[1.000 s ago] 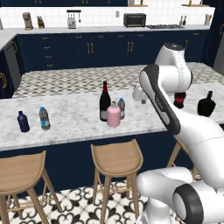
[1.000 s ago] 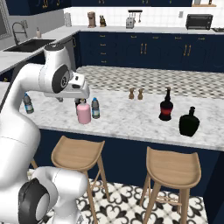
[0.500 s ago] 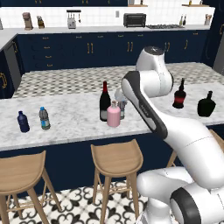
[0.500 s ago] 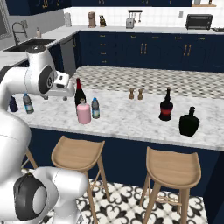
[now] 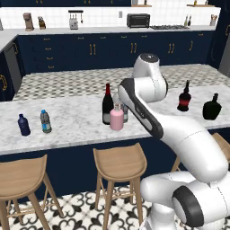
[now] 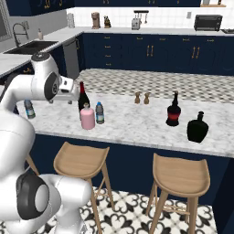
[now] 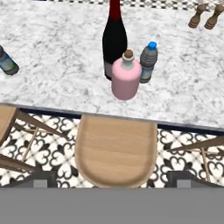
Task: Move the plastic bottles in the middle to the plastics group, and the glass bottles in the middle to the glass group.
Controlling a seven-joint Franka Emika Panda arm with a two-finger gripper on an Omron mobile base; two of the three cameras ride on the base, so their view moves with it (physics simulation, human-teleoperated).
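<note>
**Left base view**
- Item 1: marble counter [image 5: 76, 130], carrying 7 bottles in 3 clusters.
- Item 2, middle cluster: wine bottle [image 5: 107, 104], upright, red cap. Pink bottle [image 5: 117, 119] stands just in front of it, nearer the counter edge. Middle water bottle [image 5: 125, 112] stands just to the right of both and is partly hidden by the white arm [image 5: 148, 90].
- Item 3, plastics group at the left end: dark-blue bottle [image 5: 24, 125] and left water bottle [image 5: 45, 121], side by side and well apart from the middle cluster.
- Item 4, glass group at the right end: red-bottomed bottle [image 5: 183, 98] and black flask [image 5: 211, 108], near each other.
- Item 5: 3 wooden stools [image 5: 120, 161] below the counter edge.

**Right base view**
- Wine bottle [image 6: 83, 98], pink bottle [image 6: 87, 118] and middle water bottle [image 6: 99, 113] stand close together, with the arm's hand just to their left.
- 2 small shakers [image 6: 137, 97] stand between the middle cluster and the glass group.
- Red-bottomed bottle [image 6: 173, 111] and black flask [image 6: 198, 128] stand toward the right.

**Hand view**
- Gripper [image 7: 113, 179]: the 2 finger tips stand wide apart and hold nothing, with a stool seat seen beyond the gap.
- All 3 middle bottles are upright on the counter. The pink bottle [image 7: 126, 78] is nearest the edge, the wine bottle [image 7: 114, 41] is behind it, and the middle water bottle [image 7: 148, 61] is beside them.
</note>
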